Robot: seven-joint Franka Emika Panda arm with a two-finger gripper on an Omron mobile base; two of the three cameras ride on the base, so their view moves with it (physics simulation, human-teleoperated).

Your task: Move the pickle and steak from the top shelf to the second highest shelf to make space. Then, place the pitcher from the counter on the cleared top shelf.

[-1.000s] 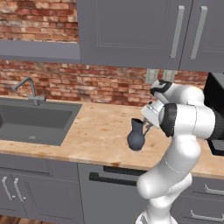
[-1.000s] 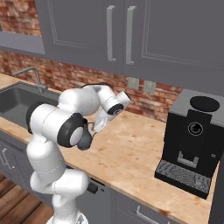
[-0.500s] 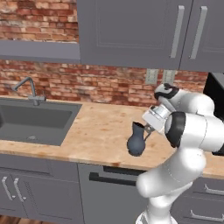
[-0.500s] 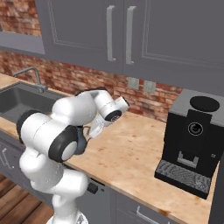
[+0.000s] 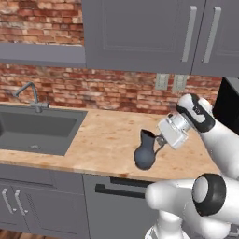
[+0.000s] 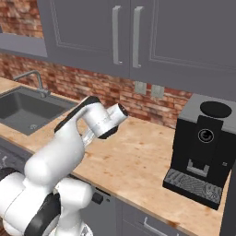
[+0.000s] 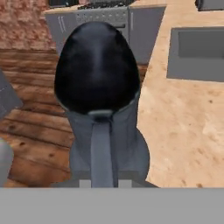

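The counter (image 5: 102, 140) lies bare between the sink (image 5: 37, 128) and the pitcher (image 5: 145, 151), open to approach from the left and front. To the right the black coffee machine (image 6: 203, 152) blocks passage; grey wall cabinets (image 5: 140, 32) close off the room overhead

1 pitcher (image 5: 145, 151), 1 coffee machine (image 6: 201, 151), maybe 2 outlets (image 5: 169, 82)

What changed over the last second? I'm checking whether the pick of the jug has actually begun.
The gripper has shut on the pitcher at its handle. The pitcher has come off the counter and moved a little toward the front edge, and the arm's elbow has swung down and to the right in the left base view. Unchanged: the sink, coffee machine and cabinets.
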